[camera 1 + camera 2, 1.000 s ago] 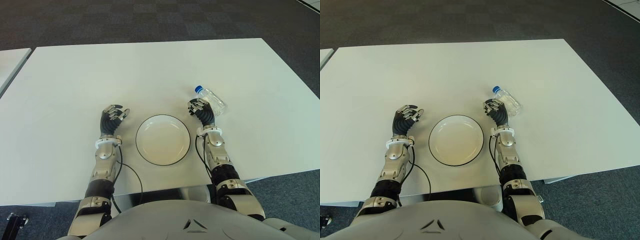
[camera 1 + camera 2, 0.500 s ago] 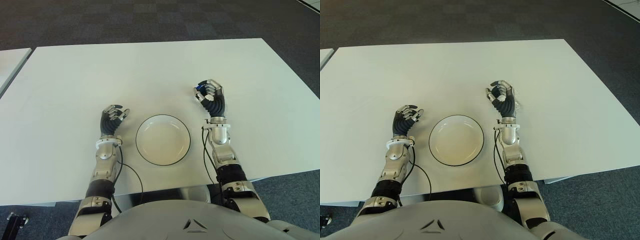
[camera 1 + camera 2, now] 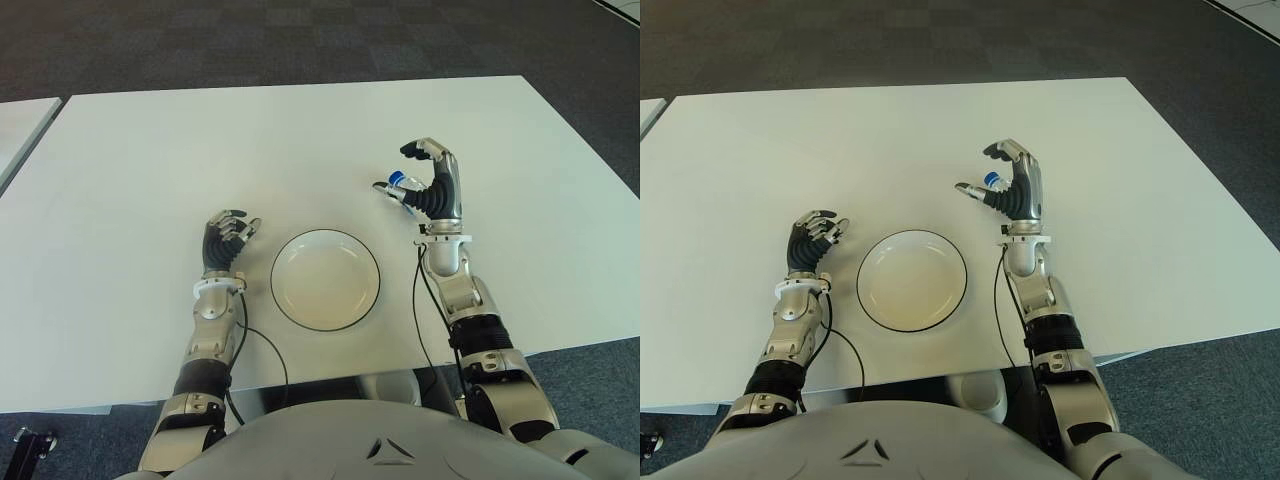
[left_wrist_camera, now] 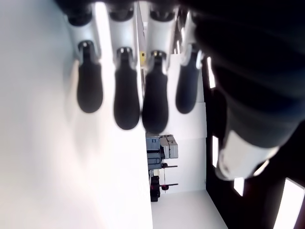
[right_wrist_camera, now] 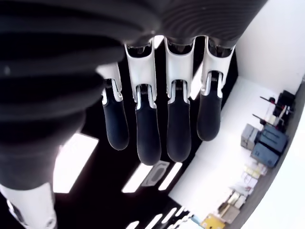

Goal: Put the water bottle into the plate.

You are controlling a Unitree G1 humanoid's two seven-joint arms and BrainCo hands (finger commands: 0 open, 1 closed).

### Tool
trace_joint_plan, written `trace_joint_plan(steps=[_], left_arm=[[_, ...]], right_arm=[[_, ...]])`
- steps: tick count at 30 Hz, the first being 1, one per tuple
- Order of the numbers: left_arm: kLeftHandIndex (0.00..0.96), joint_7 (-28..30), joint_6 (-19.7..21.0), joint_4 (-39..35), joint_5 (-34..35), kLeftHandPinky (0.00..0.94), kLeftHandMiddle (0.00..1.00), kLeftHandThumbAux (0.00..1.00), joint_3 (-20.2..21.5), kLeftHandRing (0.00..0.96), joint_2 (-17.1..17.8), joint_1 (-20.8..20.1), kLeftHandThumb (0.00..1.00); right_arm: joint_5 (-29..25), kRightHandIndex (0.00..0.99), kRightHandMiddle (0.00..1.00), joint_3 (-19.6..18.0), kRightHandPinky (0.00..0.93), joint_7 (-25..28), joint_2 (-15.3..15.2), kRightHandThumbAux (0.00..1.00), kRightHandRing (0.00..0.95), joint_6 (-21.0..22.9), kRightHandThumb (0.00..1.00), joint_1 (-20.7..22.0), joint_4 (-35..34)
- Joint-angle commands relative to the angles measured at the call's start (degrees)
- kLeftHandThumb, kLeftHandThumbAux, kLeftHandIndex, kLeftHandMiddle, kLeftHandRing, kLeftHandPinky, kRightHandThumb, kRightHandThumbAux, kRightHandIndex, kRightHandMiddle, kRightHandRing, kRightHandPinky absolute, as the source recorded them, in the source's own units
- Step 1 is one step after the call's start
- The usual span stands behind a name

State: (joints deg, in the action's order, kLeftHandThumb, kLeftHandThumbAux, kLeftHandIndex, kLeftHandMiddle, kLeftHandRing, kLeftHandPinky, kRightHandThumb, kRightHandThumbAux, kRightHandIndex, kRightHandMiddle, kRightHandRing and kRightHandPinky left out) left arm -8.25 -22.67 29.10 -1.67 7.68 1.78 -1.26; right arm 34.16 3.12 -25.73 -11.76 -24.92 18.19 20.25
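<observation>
The water bottle lies on the white table right of the plate, and only its blue cap (image 3: 396,180) and a sliver of clear body show behind my right hand. My right hand (image 3: 428,183) is raised over the bottle with fingers (image 5: 143,129) spread, holding nothing. The white plate (image 3: 325,285) with a dark rim sits between my arms, with nothing in it. My left hand (image 3: 228,236) shows left of the plate, its fingers (image 4: 126,95) relaxed and holding nothing.
The white table (image 3: 250,140) stretches wide beyond the hands. Its front edge runs close to my body, and its right edge slants down at the right. A second table's corner (image 3: 20,125) shows at the far left. Dark carpet surrounds them.
My right hand rose from beside the bottle, shifted slightly right and farther out, and opened its fingers. The bottle is now mostly hidden behind it. The left hand stayed still.
</observation>
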Motion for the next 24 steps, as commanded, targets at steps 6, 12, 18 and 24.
trace_joint_plan(steps=[6,12,18,24], left_arm=[[0.436,0.33,0.1,1.69,-0.03,0.575,0.623,0.713,-0.46,0.593,-0.27,0.43,0.709],[0.435,0.2,0.31,1.71,0.09,0.575,0.62,0.713,-0.36,0.591,-0.42,0.45,0.709],[0.436,0.3,0.03,1.77,0.17,0.588,0.626,0.713,-0.32,0.601,-0.43,0.51,0.709],[0.436,0.35,-0.12,1.67,0.31,0.588,0.63,0.713,-0.26,0.604,-0.52,0.65,0.71]], right_arm=[[4.46,0.033,0.044,2.12,0.037,0.15,-2.1,0.585,0.042,9.31,0.442,2.64,-0.86],[6.37,0.003,0.004,3.29,0.003,1.42,-2.22,0.47,0.004,17.01,0.501,4.46,-1.18],[8.18,0.0,0.0,4.75,0.0,2.25,-2.28,0.368,0.0,23.79,0.55,6.64,0.11],[9.57,0.0,0.0,6.84,0.0,5.89,-2.84,0.302,0.0,31.68,0.583,9.51,3.24]])
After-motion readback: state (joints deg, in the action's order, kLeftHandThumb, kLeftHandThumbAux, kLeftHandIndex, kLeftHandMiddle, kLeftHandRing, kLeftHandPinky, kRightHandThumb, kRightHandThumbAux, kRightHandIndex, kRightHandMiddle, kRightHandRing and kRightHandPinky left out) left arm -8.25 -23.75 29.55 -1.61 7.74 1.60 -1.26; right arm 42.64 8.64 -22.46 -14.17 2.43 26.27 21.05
